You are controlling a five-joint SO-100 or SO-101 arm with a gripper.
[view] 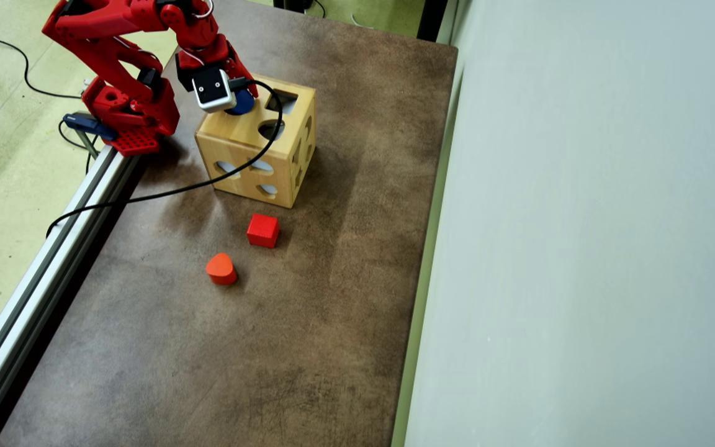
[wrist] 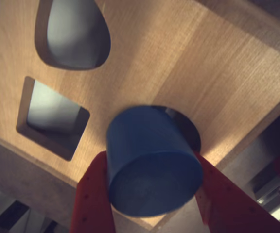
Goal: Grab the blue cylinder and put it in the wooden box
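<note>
In the wrist view my red gripper is shut on the blue cylinder, one finger on each side. The cylinder hangs tilted over a round hole in the top face of the wooden box, its far end at the hole's mouth. In the overhead view the gripper is above the box's top near its left corner, and the blue cylinder peeks out beside the white wrist camera. The wooden box stands on the brown table.
The box top also has a square hole and a rounded hole. A red cube and an orange-red rounded block lie on the table in front of the box. A black cable trails across the box.
</note>
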